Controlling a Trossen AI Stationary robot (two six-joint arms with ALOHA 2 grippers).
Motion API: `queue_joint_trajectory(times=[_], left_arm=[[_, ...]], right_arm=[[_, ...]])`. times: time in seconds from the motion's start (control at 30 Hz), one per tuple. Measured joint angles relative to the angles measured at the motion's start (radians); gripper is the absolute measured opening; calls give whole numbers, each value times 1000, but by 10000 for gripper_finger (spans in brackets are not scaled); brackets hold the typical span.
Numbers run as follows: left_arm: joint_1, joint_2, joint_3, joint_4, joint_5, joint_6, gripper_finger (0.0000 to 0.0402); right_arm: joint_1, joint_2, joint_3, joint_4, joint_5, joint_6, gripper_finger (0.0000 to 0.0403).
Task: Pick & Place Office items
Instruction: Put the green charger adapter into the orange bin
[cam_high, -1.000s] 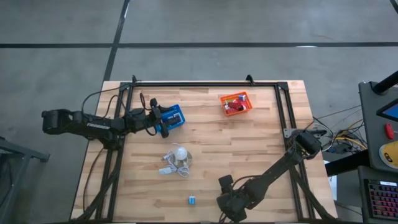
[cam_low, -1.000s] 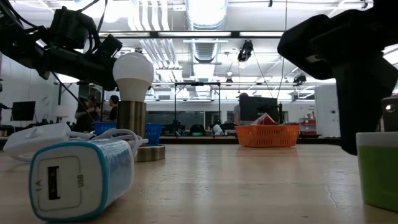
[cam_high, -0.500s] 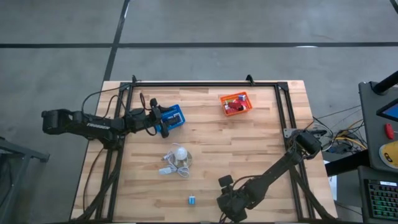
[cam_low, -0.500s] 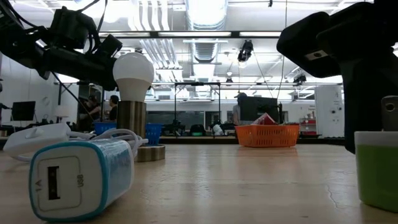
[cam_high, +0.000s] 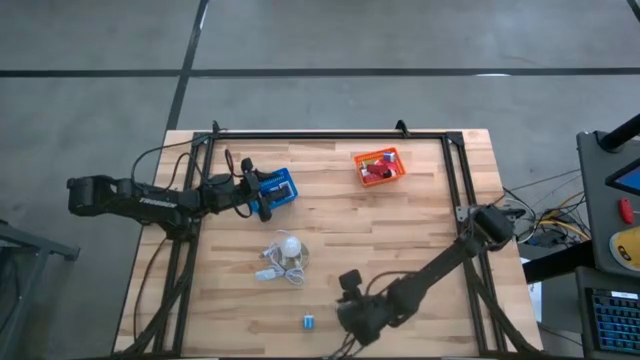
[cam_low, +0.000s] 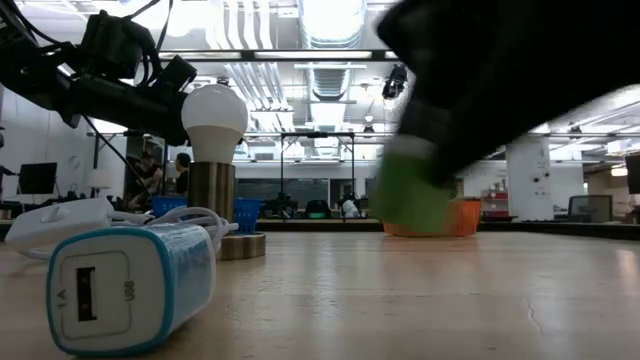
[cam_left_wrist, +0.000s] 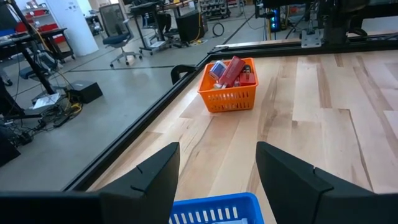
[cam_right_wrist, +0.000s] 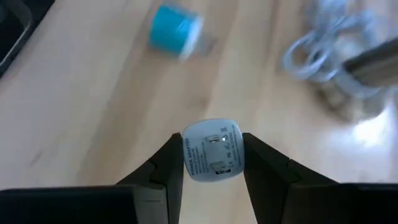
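Note:
My right gripper (cam_high: 349, 285) is near the table's near edge and is shut on a small green charger plug (cam_right_wrist: 211, 158), whose pale labelled face with metal prongs shows in the right wrist view; in the low view the plug (cam_low: 414, 190) is a green blur. A blue-and-white USB charger (cam_high: 309, 322) lies on its side on the table, left of that gripper. My left gripper (cam_left_wrist: 214, 180) is open and stands over the blue basket (cam_high: 279, 188). The orange basket (cam_high: 379, 165) holds red blocks and other small pieces. My right gripper pinches the charger plug by its two opposite sides (cam_right_wrist: 184, 155), one finger on each. The labelled face with the prongs points at the wrist camera. The plug looks lifted off the wood beneath it.
A white bulb on a metal base (cam_high: 289, 246), with its white cord coiled around it, stands mid-table between the two arms. Black frame rails (cam_high: 455, 190) run along the table's left, far and right sides. Bare wood lies between the bulb and the orange basket.
My right gripper has moved toward the table's left edge and a little toward the far edge, carrying the green plug with it. In the low view the plug has swept from the picture's right edge to its middle. My left arm has kept still.

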Motion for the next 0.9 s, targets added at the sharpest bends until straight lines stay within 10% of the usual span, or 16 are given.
queue_joint_trajectory(times=[0.5, 0.9], left_arm=[[0, 1, -15, 6, 4, 0, 216], [-1, 18, -18, 21, 7, -4, 216]], right_arm=[[-226, -251, -464, 734, -224, -286, 121], [-572, -737, -870, 883, -222, -384, 121]])
